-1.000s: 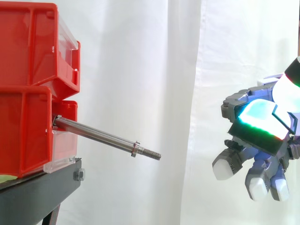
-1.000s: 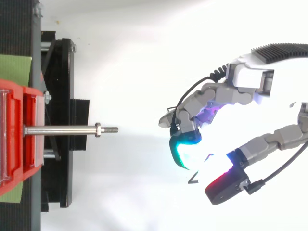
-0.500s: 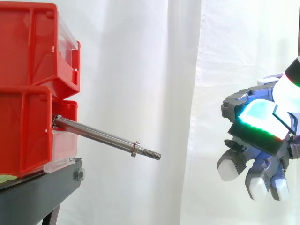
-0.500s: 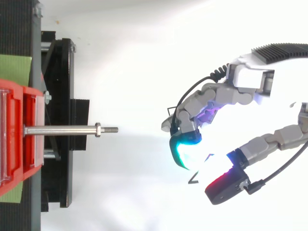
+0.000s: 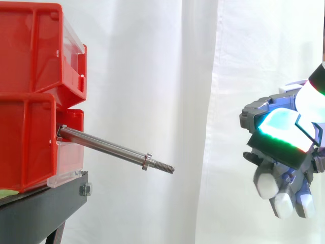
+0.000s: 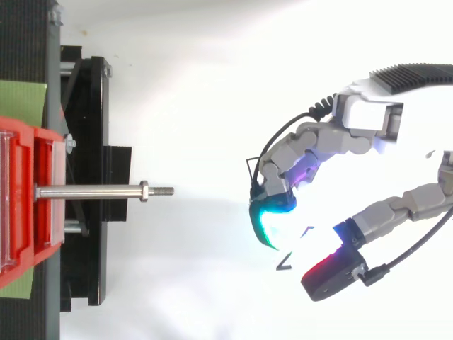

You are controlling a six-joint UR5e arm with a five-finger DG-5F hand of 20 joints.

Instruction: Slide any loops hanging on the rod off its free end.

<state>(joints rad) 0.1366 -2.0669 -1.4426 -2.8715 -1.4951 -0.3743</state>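
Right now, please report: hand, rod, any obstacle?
Hand well off steel rod, past its free end. Rod bare, no loop hanging. Nothing between them.

The rod (image 5: 104,147) is polished metal, smooth along the shaft and threaded at its 4 o'clock tip. The red bins (image 5: 25,66) are glossy plastic with clear plastic fronts. The stand (image 5: 40,211) is matt black metal, the curtain (image 5: 167,76) matt white cloth. The hand (image 6: 315,142) is cased in smooth grey plastic.

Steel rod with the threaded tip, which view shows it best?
Side view: the steel rod shows its downward slant from the red bin, with nothing hanging. Top view shows its length above the black stand, not the slant.
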